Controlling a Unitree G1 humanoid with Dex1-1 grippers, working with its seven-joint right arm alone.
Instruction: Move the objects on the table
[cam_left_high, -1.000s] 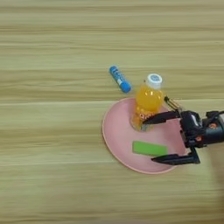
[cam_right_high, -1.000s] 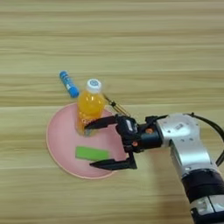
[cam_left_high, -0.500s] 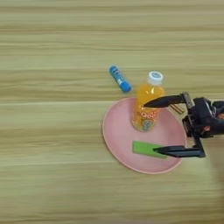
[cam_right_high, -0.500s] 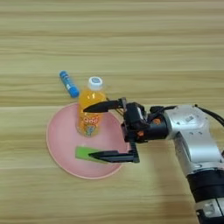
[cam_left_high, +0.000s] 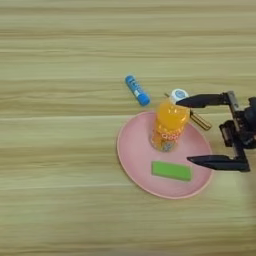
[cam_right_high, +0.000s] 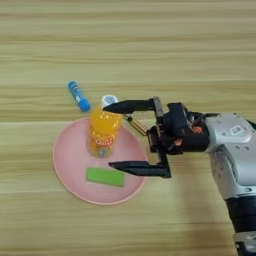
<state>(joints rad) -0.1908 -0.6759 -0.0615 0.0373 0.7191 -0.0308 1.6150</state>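
An orange-drink bottle (cam_left_high: 168, 127) with a white cap (cam_left_high: 179, 94) stands upright on the far part of the pink plate (cam_left_high: 132, 155). A flat green block (cam_left_high: 171, 170) lies on the plate in front of it. Off the plate, the blue stick (cam_left_high: 137, 90) lies on the table (cam_left_high: 60, 150) at the far left. My right gripper (cam_right_high: 107, 136) comes in from the right and is wide open. Its far finger (cam_right_high: 130, 106) points at the bottle's neck below the cap. Its near finger (cam_right_high: 140, 168) hangs over the plate right of the green block. I cannot tell whether either finger touches the bottle.
A small brass-coloured stick (cam_left_high: 200, 120) lies by the plate's far right rim, behind the bottle. My silver forearm (cam_right_high: 232, 150) fills the right side. Bare wood stretches to the left and beyond the blue stick.
The open gripper rose, with almost no sideways movement. Its far finger went from the bottle's body to its neck. Bottle and block stayed put.
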